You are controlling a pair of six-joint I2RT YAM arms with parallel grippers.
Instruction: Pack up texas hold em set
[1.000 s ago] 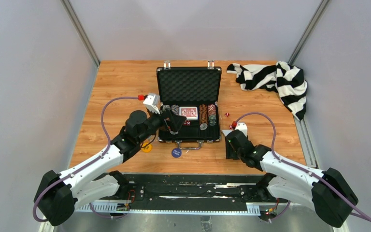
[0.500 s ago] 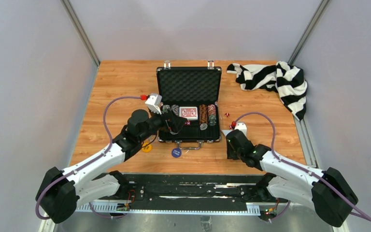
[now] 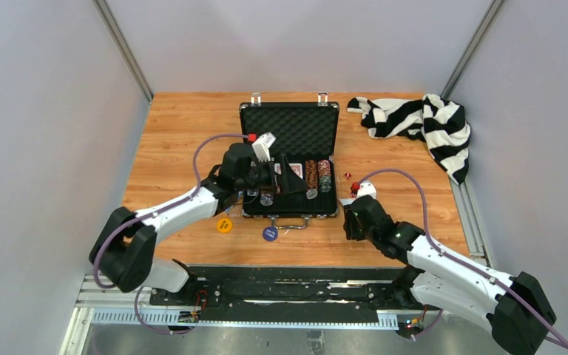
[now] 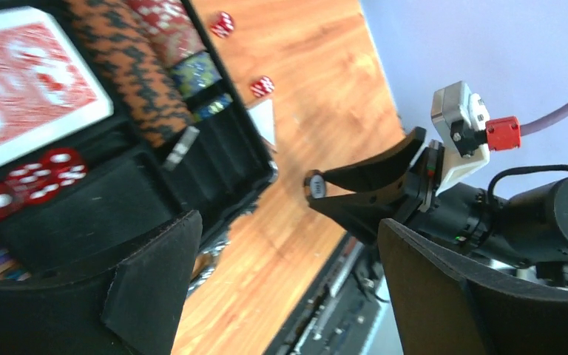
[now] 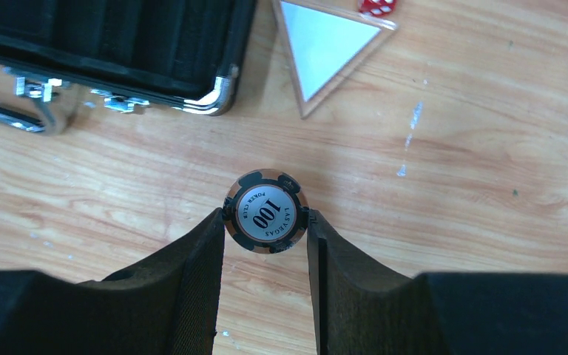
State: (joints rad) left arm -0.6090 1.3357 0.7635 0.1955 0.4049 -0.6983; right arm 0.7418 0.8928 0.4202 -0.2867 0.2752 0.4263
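Observation:
The black briefcase (image 3: 290,130) lies open mid-table, foam lid up. Its tray holds chip rows (image 3: 311,176), a red card deck (image 4: 22,81) and red dice (image 4: 37,177). My left gripper (image 3: 282,180) hovers over the tray's middle, open and empty (image 4: 285,229). My right gripper (image 3: 349,220) is just right of the case's front corner. It is shut on a black "100" poker chip (image 5: 266,211), held flat-face to the camera above the wood. That chip also shows in the left wrist view (image 4: 315,186). Two red dice (image 3: 347,175) lie right of the case.
An orange button (image 3: 224,225) and a blue button (image 3: 270,234) lie in front of the case by its metal handle (image 3: 290,222). A clear triangular piece (image 5: 325,41) and a red die (image 5: 376,6) lie beyond my right gripper. The striped cloth (image 3: 421,122) sits at back right.
My left gripper swung right from the case's left edge to over its middle. My right gripper stayed nearly in place and closed on the chip.

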